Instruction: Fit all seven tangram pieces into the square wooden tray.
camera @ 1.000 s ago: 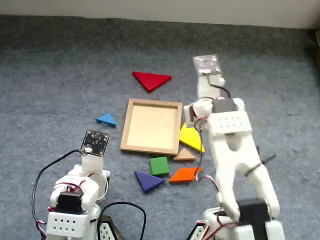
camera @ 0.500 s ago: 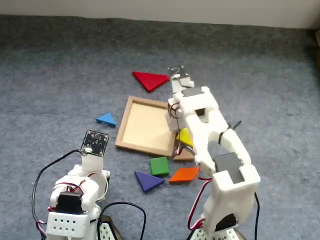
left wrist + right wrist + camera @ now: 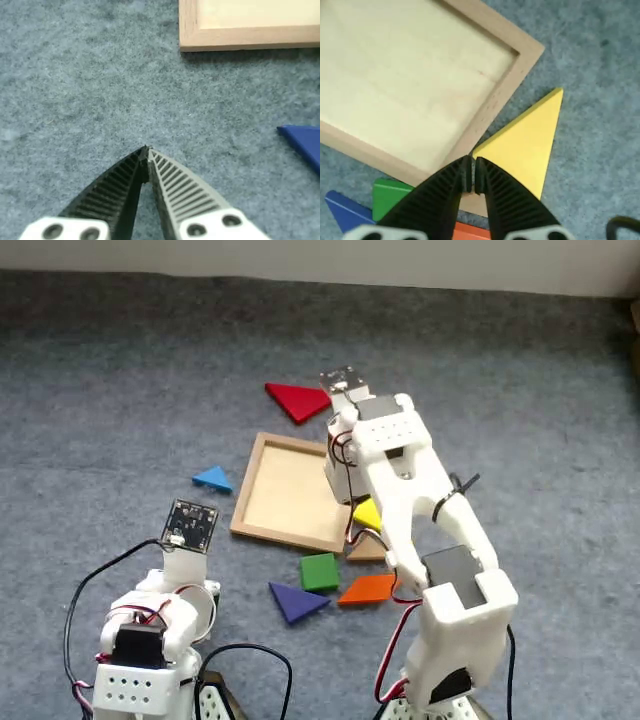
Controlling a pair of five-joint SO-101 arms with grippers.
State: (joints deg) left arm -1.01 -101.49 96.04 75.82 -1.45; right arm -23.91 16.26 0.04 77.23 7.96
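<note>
The square wooden tray (image 3: 285,495) has no piece in it, so none of the fitting is done: all seven pieces lie on the grey carpet (image 3: 120,370) outside its rim. The right gripper (image 3: 471,165) has its fingers pressed together, clamped on nothing, with the tips over the tray's rim where the near corner of the large yellow triangle (image 3: 527,145) meets it. The large red triangle (image 3: 300,400) lies well beyond those fingers, past the tray's far side. The dark blue triangle (image 3: 297,600), the green square (image 3: 319,571) and the orange parallelogram (image 3: 368,588) sit back behind the fingertips, toward the arm's base, with the small tan triangle (image 3: 368,550) closest of them. The small light blue triangle (image 3: 213,479) is across the tray from the right fingers. The left gripper (image 3: 146,152) hangs over bare carpet, fingers together and holding nothing, a tray corner ahead of its tips. Every placement is left to do — the yellow one looks nearest to hand.
</note>
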